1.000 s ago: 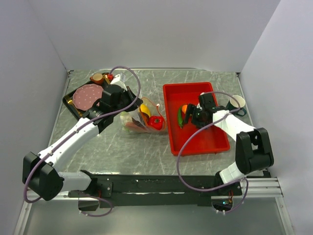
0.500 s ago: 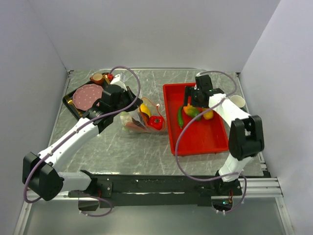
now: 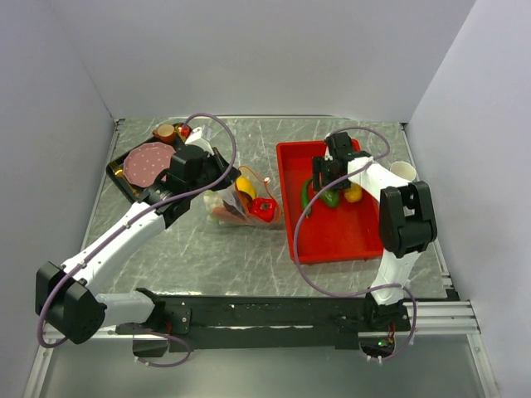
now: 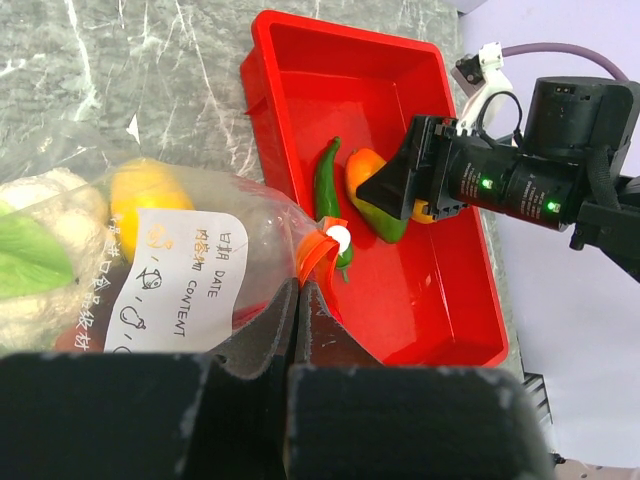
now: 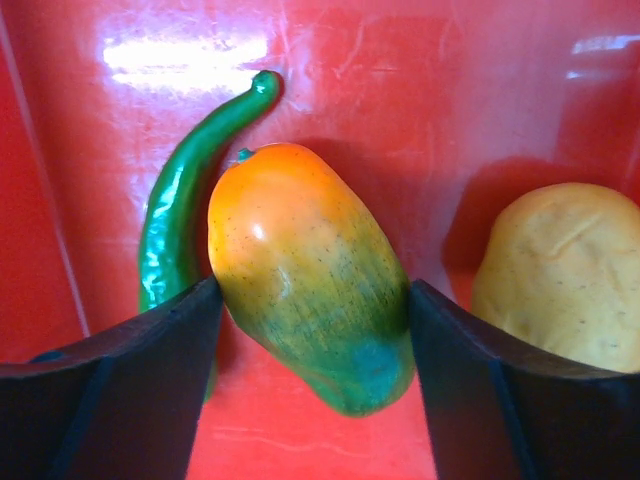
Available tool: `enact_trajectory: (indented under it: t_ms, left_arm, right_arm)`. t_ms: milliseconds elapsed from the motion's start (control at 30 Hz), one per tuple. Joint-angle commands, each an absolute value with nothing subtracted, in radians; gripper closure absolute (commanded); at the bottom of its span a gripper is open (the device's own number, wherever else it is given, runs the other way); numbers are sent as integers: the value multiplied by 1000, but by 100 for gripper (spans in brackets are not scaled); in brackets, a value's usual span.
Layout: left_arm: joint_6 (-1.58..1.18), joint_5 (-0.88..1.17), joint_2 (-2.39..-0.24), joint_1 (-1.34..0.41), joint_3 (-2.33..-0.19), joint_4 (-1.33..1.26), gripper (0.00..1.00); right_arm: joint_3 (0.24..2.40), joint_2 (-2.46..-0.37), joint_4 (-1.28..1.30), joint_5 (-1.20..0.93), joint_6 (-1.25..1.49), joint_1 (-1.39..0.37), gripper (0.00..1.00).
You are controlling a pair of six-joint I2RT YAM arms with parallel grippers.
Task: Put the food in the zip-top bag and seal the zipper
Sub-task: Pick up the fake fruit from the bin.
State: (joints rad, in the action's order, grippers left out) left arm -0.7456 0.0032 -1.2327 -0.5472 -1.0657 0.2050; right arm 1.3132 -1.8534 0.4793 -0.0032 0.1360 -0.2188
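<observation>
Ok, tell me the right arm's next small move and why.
Probably close the right end effector on the orange-green mango: its fingers flank the fruit closely as it lies in the red tray, and the left end effector holds the zip-top bag ready.

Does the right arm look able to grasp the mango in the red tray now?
Probably yes. The right gripper is open, one finger on each side of the mango, with nothing over it. The chili lies close by one finger and might get pinched too.
</observation>
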Motion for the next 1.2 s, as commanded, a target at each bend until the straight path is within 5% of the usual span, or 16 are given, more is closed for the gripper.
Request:
enact_trajectory:
  t_ms: [0, 433, 533, 567, 1167]
  left_arm:
    - [-747, 3, -1212, -545, -1068, 157, 99]
    - [-750, 3, -1210, -545, -1063, 156, 99]
    - [-747, 3, -1212, -545, -1063, 158, 99]
    - [-746, 3, -1213, -545, -1065, 161, 99]
    - [-739, 31, -1244, -545, -1085, 153, 99]
  right_arm:
    - [1286, -1813, 463, -43, 141, -212, 29]
    - [1230, -1802, 449, -115, 190, -213, 23]
    - [1236, -1804, 459, -112, 192, -213, 46]
    - [1236, -1798, 460, -95, 201, -213, 61]
    - [1118, -1355, 367, -238, 403, -322, 64]
